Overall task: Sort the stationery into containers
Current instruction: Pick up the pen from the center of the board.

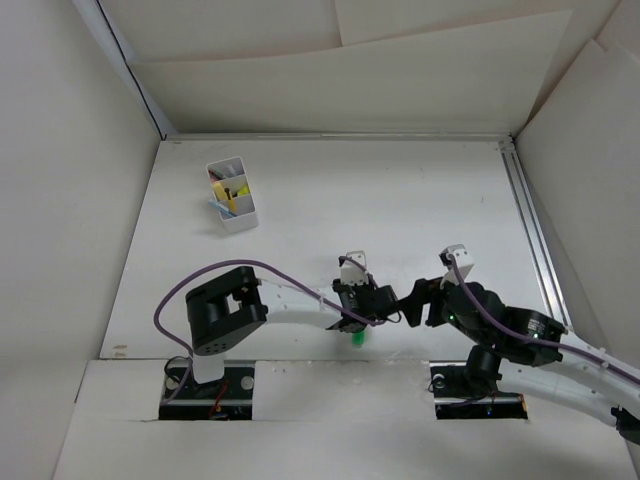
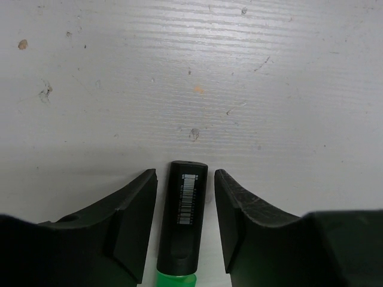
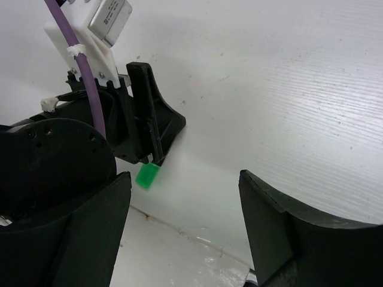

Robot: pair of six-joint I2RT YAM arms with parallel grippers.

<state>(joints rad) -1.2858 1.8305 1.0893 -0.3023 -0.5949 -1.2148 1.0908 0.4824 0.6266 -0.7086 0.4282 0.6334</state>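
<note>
the left tool [image 2: 185, 179] is down at the white surface [image 1: 400, 200] with its two fingers spread, one on each side of a green highlighter [image 2: 182, 221]. a thin gap shows on either side, so the fingers straddle it without pinching it. the highlighter lies flat between them, lengthwise along the fingers. its black body, which carries a small white barcode label, points out past the fingertips, and its green cap points back toward the wrist. just beside the left tool, on its right, the right tool [image 3: 184, 179] hangs with its fingers spread wide and nothing between them. the white three-compartment box [image 1: 243, 218] stands well apart from both tools, farther out and to the left. yellow pieces, a blue pen and something red stand in it; which compartment holds which cannot be told.
</note>
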